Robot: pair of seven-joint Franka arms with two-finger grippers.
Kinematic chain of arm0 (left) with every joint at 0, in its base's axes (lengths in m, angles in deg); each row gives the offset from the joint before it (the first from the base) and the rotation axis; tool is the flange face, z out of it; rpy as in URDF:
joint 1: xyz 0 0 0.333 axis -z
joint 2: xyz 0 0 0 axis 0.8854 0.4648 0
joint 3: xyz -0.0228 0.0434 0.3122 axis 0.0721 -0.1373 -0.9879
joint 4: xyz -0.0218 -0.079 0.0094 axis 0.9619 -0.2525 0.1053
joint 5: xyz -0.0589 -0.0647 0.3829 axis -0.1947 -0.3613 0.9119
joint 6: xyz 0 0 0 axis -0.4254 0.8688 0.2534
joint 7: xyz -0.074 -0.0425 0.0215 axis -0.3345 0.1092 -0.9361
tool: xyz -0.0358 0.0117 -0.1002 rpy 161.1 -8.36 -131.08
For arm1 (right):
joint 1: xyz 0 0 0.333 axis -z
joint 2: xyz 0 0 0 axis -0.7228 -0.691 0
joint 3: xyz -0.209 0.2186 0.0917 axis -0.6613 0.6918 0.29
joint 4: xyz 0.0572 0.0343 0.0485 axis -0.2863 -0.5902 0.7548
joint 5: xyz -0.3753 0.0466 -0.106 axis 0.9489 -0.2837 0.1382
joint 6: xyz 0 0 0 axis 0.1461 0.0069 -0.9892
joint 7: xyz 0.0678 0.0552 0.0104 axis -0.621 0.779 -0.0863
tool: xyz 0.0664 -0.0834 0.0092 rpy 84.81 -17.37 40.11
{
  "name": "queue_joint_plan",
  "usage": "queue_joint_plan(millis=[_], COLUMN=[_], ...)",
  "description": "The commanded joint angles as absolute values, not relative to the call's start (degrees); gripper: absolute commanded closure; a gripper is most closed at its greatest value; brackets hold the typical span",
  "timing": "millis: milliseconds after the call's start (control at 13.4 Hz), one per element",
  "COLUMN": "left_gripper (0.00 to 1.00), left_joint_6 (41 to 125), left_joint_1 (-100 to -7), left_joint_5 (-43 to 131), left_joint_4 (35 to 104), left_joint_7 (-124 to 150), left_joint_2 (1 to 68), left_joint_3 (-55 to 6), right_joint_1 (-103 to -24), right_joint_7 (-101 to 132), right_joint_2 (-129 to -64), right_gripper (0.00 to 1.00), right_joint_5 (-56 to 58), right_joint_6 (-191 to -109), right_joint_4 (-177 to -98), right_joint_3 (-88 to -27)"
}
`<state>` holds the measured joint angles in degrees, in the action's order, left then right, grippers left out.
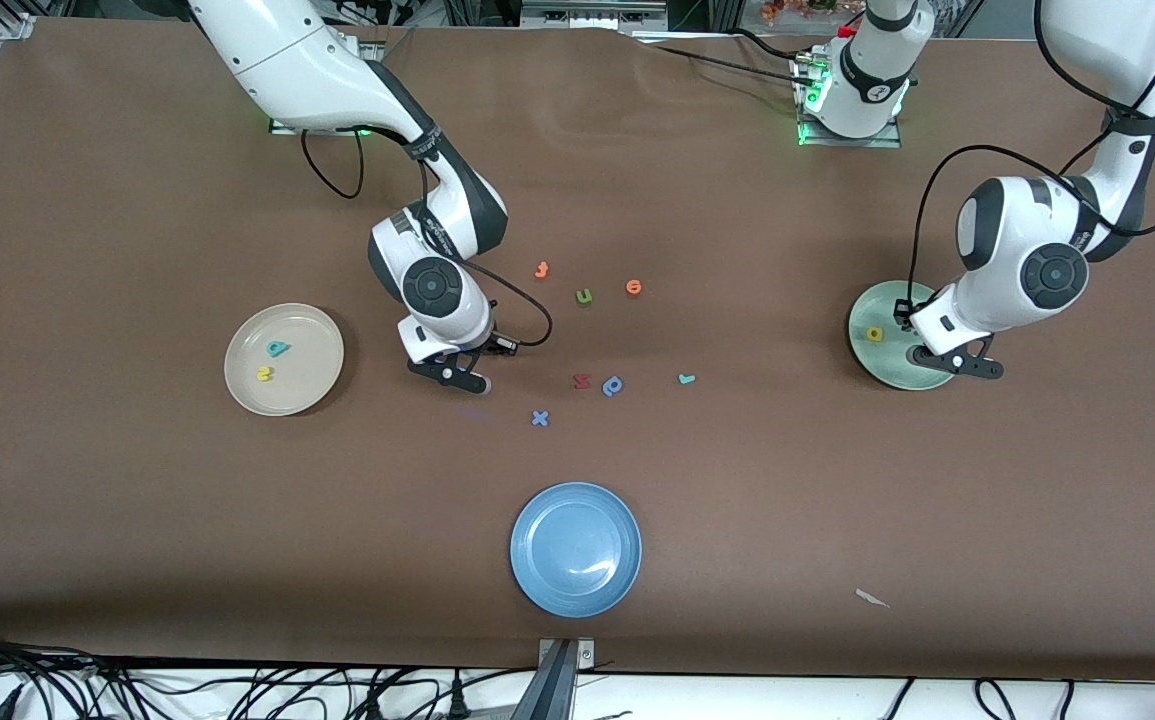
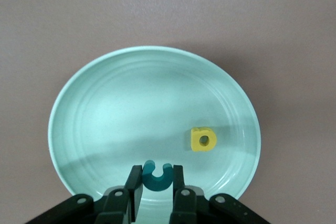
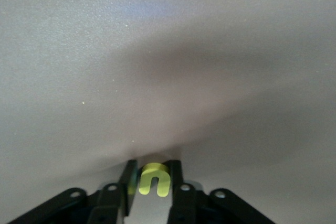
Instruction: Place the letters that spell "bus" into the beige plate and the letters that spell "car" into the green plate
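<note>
Left gripper (image 2: 156,187) is clenched on the teal "c" (image 2: 157,176) right over the green plate (image 2: 94,103), yellow "a" (image 2: 203,139) just beside it. Right gripper (image 3: 152,187) pinches the yellow "u" (image 3: 155,179) at the table, beige plate (image 1: 312,345) nearby.

Brown matte table (image 1: 137,560) under even light, black cables (image 1: 237,690) along its edge.

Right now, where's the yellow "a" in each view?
Front view: yellow "a" in the green plate, beside the left end effector.
Left wrist view: in the green plate, beside the held teal "c".
Right wrist view: not in it.
Shared landmark: green plate.
</note>
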<state>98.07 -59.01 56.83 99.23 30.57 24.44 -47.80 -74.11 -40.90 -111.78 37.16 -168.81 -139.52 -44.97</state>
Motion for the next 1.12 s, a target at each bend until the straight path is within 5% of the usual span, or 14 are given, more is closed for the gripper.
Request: queue_joint_plan(millis=[0, 75, 298, 597, 746, 895, 1044], left_gripper=[0.91, 0.68, 0.31, 0.26, 0.2, 0.0, 0.0], left_joint_6=[98.96, 98.87, 98.34, 98.34, 98.25, 98.25, 97.99], left_joint_1=[-59.76, -59.76, -59.67, -59.58, -59.23, -58.7, -57.21], left_joint_5=[58.45, 58.45, 58.01, 57.83, 56.61, 50.57, 44.76], left_joint_4=[100.17, 100.08, 99.65, 99.56, 98.86, 97.72, 96.48], left_joint_7=[31.49, 31.49, 31.32, 31.32, 31.32, 31.41, 34.02], left_joint_2=[23.6, 23.43, 23.07, 23.07, 22.37, 22.19, 22.72], left_joint_3=[-47.32, -47.32, -47.06, -46.8, -44.01, -41.09, -41.08], right_joint_1=[-74.06, -74.06, -74.06, -73.98, -73.97, -73.8, -73.54], right_joint_7=[-41.4, -41.4, -40.7, -35.27, -26.85, -16.75, -9.44], right_joint_2=[-111.29, -110.94, -108.39, -107.33, -106.28, -106.19, -106.54], right_gripper=[0.81, 0.81, 0.81, 0.81, 0.81, 0.81, 0.81], right_joint_5=[37.05, 37.05, 37.05, 37.75, 37.75, 37.4, 37.22], right_joint_6=[-168.91, -168.56, -164.62, -153.37, -150.2, -147.9, -147.9], right_joint_4=[-140.79, -140.53, -139.05, -133.07, -132.45, -132.88, -133.93], right_joint_3=[-45.29, -45.64, -47.49, -51.7, -55.99, -61.09, -64.53])
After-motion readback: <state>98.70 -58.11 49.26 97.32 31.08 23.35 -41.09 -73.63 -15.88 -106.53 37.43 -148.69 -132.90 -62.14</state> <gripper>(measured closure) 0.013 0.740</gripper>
